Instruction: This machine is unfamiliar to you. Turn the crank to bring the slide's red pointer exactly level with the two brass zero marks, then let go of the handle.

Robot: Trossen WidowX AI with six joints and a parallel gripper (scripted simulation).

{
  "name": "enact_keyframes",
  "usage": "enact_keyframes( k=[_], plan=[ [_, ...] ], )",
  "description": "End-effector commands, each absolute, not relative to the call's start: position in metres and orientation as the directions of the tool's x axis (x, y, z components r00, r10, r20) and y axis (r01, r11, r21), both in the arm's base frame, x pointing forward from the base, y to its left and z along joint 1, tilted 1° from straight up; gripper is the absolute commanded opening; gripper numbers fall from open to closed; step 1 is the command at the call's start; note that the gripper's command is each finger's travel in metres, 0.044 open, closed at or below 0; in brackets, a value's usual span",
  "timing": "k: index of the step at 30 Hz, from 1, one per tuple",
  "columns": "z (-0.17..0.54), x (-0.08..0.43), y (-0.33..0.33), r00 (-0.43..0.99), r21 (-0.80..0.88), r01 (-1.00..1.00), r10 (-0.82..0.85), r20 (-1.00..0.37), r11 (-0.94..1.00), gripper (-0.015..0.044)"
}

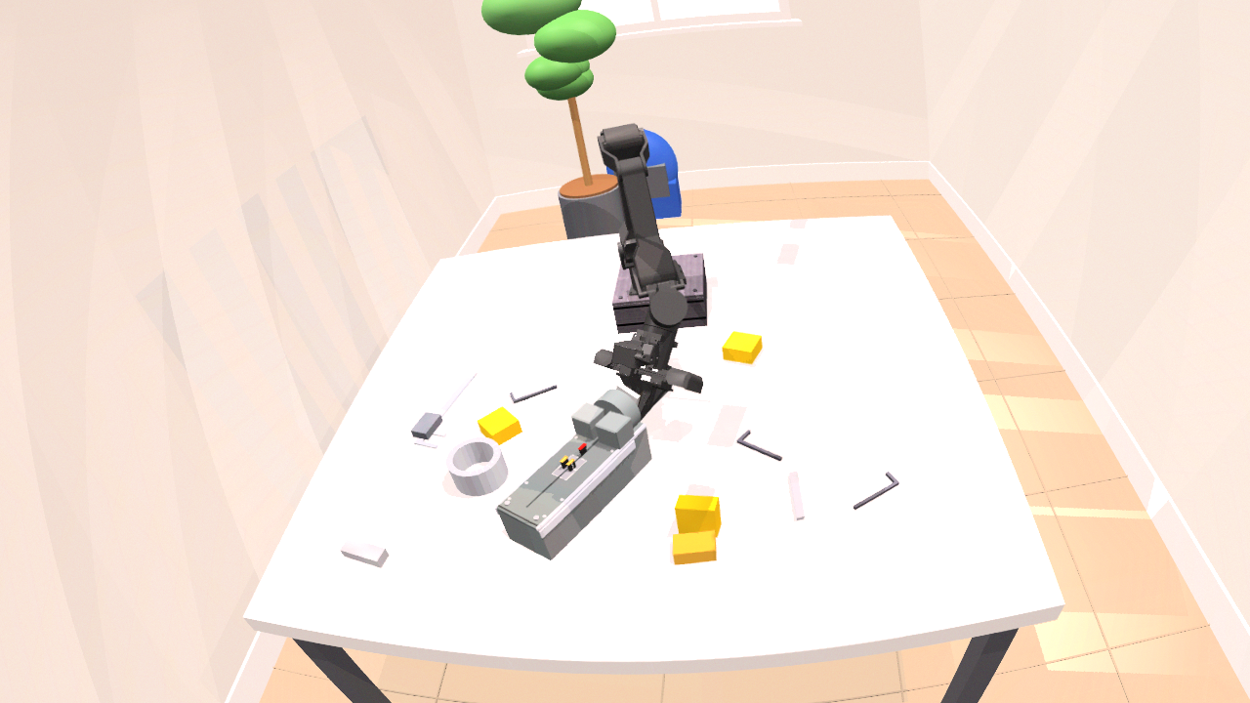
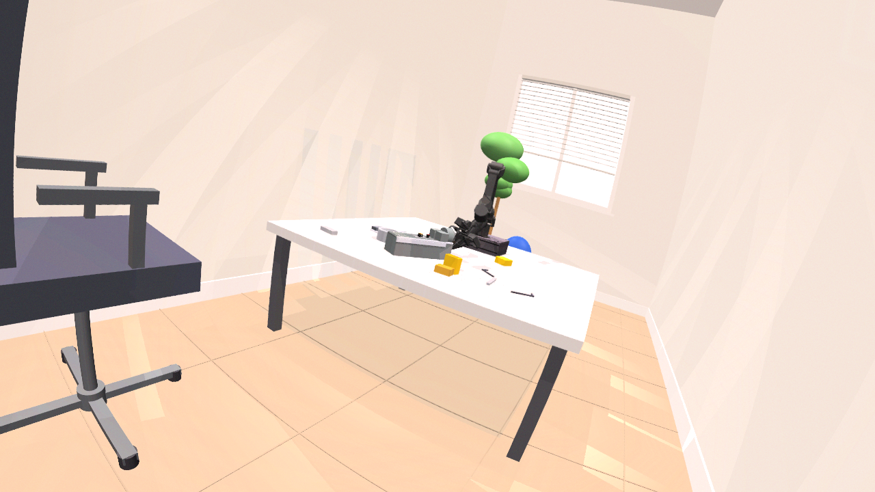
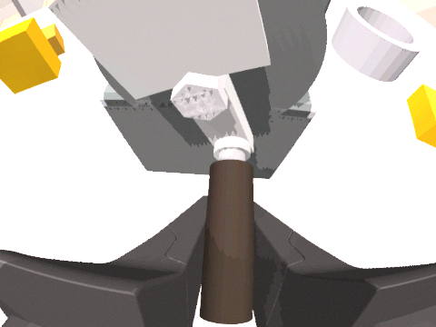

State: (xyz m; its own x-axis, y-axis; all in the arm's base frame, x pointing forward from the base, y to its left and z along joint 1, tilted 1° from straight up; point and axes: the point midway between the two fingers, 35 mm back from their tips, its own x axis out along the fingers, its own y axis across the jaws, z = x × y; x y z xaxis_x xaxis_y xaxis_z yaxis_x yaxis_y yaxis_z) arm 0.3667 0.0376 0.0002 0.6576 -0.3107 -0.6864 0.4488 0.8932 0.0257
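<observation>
The grey machine (image 1: 576,516) (image 2: 419,246) stands on the table, its crank end toward the arm. The red pointer (image 1: 582,447) stands on its top, off the two brass marks (image 1: 567,463), on the crank side of them. In the wrist view the pale crank arm (image 3: 232,120) runs from a hexagonal hub to the brown handle (image 3: 231,241). My gripper (image 3: 225,204) (image 1: 645,418) is shut on the brown handle, one finger on each side. The handle is hidden in the top view.
A pale ring (image 1: 477,468) (image 3: 374,43) and a yellow block (image 1: 499,425) lie left of the machine. Two yellow blocks (image 1: 696,514) (image 2: 451,263) are at its right. Another yellow block (image 1: 741,347) lies near the arm base (image 1: 659,310). Dark hex keys (image 1: 760,445) (image 1: 876,491) lie on the right.
</observation>
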Motion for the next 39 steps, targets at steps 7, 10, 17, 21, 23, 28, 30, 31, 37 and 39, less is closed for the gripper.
enact_keyframes(
  k=[7, 10, 17, 21, 23, 28, 30, 31, 37, 39],
  plan=[
    [0.009, 0.36, 0.025, 0.652, 0.015, 0.46, -0.327, -0.684, 0.888, 0.0],
    [0.012, 0.359, 0.023, 0.652, 0.015, 0.46, -0.327, -0.684, 0.888, 0.0],
    [0.022, 0.357, 0.02, 0.652, 0.015, 0.46, -0.327, -0.684, 0.888, 0.0],
    [0.028, 0.356, 0.02, 0.652, 0.015, 0.46, -0.327, -0.684, 0.888, 0.0],
    [0.031, 0.356, 0.02, 0.652, 0.015, 0.46, -0.327, -0.684, 0.888, 0.0],
    [0.038, 0.357, 0.021, 0.652, 0.015, 0.46, -0.327, -0.684, 0.888, 0.0],
    [0.041, 0.357, 0.022, 0.652, 0.015, 0.46, -0.327, -0.684, 0.888, 0.0],
    [0.042, 0.357, 0.023, 0.652, 0.015, 0.46, -0.327, -0.684, 0.888, 0.0],
    [0.048, 0.359, 0.026, 0.653, 0.016, 0.46, -0.326, -0.684, 0.888, 0.0],
    [0.05, 0.359, 0.027, 0.653, 0.016, 0.46, -0.326, -0.684, 0.888, 0.0]
  ],
)
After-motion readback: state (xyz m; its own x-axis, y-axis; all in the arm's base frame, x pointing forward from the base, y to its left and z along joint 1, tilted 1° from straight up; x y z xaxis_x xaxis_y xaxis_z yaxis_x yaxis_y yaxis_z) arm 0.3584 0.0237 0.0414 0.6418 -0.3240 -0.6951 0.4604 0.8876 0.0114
